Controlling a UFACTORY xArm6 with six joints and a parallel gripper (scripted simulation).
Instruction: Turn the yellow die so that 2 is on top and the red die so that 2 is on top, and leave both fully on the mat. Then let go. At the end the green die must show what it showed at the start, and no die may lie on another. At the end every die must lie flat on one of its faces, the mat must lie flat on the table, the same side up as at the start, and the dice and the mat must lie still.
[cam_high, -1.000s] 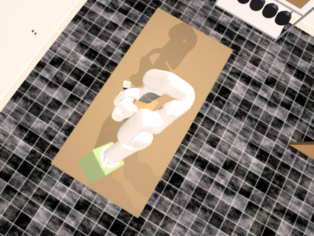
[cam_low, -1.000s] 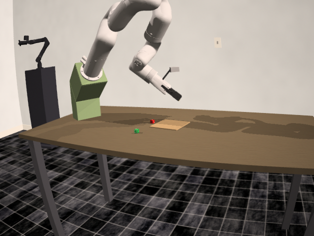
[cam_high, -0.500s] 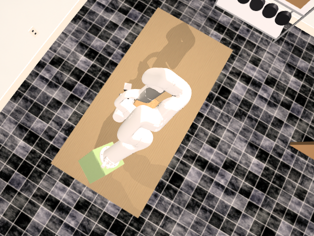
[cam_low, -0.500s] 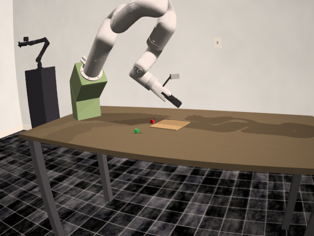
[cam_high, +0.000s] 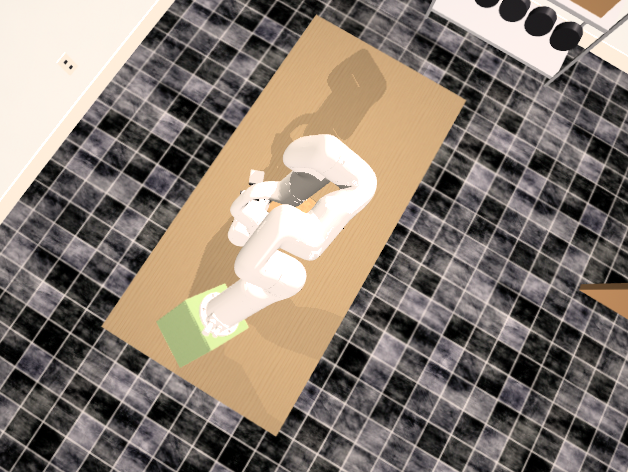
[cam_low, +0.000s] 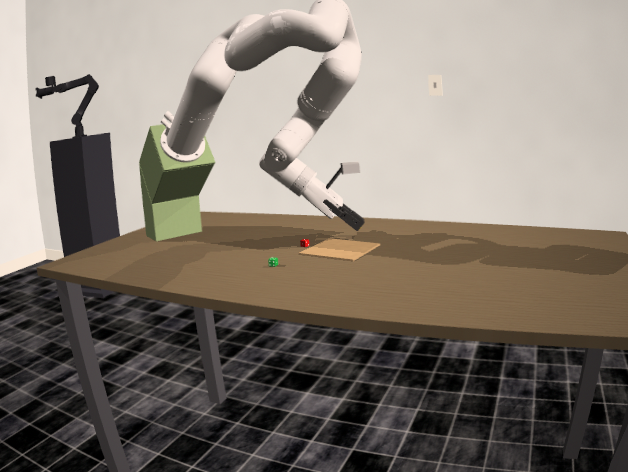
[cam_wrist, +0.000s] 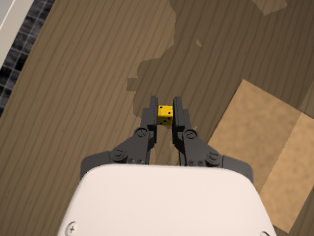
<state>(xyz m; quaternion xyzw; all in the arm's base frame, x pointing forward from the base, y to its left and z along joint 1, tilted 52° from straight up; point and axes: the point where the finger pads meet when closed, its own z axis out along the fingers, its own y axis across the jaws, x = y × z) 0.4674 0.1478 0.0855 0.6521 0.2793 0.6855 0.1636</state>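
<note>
My gripper is shut on the yellow die, which sits between the fingertips with two dots showing on the face toward the wrist camera. The gripper is tilted and hangs low over the table, just behind the far edge of the tan mat. In the exterior view the fingers hide the yellow die. The red die lies on the table at the mat's left corner, off the mat. The green die lies on the table further left and nearer the front. In the overhead view the arm hides the dice; only a sliver of the mat shows.
The wooden table carries the arm's green base block at its left end. A black stand with a small camera arm is on the floor behind the table's left end.
</note>
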